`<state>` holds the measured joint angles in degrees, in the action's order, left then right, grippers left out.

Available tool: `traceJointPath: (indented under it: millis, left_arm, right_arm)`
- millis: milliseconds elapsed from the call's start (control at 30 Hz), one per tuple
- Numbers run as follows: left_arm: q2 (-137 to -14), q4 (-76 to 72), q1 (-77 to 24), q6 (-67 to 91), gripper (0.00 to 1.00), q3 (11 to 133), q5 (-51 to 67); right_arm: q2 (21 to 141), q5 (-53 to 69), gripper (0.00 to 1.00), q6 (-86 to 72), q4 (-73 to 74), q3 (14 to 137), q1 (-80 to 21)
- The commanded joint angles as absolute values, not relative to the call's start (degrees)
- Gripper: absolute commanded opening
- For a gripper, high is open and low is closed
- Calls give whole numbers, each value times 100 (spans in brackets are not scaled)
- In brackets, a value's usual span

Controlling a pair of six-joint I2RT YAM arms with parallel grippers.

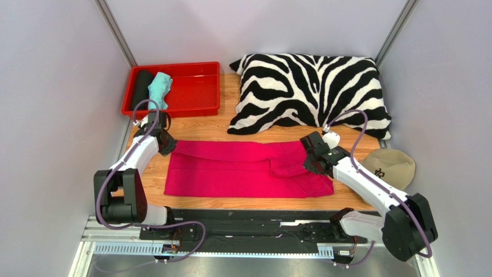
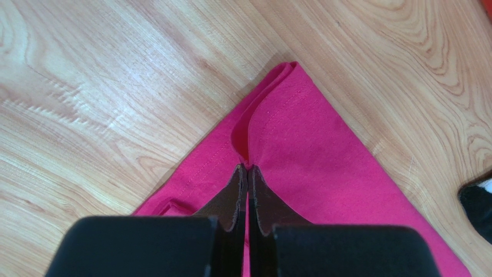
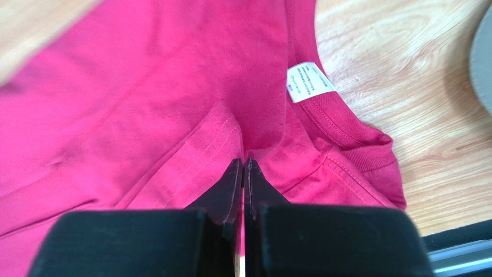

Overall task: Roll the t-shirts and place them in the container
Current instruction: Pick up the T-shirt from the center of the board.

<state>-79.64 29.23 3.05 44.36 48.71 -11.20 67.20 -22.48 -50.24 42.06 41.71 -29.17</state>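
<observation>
A magenta-pink t-shirt [image 1: 242, 169] lies folded into a long band across the wooden table. My left gripper [image 1: 167, 142] is shut on the band's far left corner; in the left wrist view its tips [image 2: 248, 168] pinch a raised fold of the t-shirt [image 2: 323, 156]. At the right end my right gripper [image 1: 308, 161] is shut on the cloth near the collar; its tips [image 3: 243, 163] pinch the pink t-shirt [image 3: 144, 92] just below the white label [image 3: 309, 82]. A black fabric roll [image 1: 141, 86] and a teal fabric roll [image 1: 159, 88] lie in the red tray.
The red tray [image 1: 196, 86] stands at the back left. A zebra-striped pillow [image 1: 309, 95] fills the back right. A beige cap [image 1: 391, 166] lies at the right edge, close to my right arm. Grey walls close in both sides.
</observation>
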Motion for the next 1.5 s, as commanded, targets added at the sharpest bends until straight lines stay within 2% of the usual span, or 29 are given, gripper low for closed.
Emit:
traceJointPath:
  millis: [0,533,867,933,967,1000,1033,1067,1100,1167,1267,1467]
  left_arm:
    - [-7779,3032,352,4280,0,5124,-1301]
    - [-7234,3287,352,4280,0,5071,-1362]
    - [-7154,3208,352,4377,0,4597,-1283]
    - [-7207,3138,351,4412,0,4483,-1187]
    - [-7251,3112,343,4421,6,4448,-1160]
    - [-7268,3085,343,4430,11,4378,-1134]
    - [-7260,3068,351,4447,18,4342,-1090]
    - [-7242,3067,352,4456,33,4316,-1064]
    - [-7207,3067,352,4456,39,4272,-1037]
    - [-7041,3059,352,4377,46,4263,-985]
    - [-6856,2962,273,4009,48,4376,-572]
    - [-7057,2971,-1413,3621,47,4947,-246]
  right_arm:
    - [6206,-2487,0,-4878,4710,4622,-2883]
    - [5247,-2514,0,-4851,5704,5344,-2874]
    - [4992,-2163,0,-5053,5529,4598,-2900]
    - [5044,-1979,14,-5080,5310,4300,-2892]
    - [5080,-1934,19,-5063,5256,4228,-2892]
    - [5115,-1899,30,-5071,5238,4184,-2892]
    - [5167,-1890,35,-5063,5221,4114,-2892]
    - [5168,-1890,40,-5063,5229,4105,-2892]
    - [5168,-1907,47,-5019,5238,4104,-2892]
    - [5177,-1977,50,-4966,5247,4183,-2892]
    - [5552,-1820,52,-4571,4914,4314,-2892]
    - [6713,-2082,51,-4412,4632,4631,-2892]
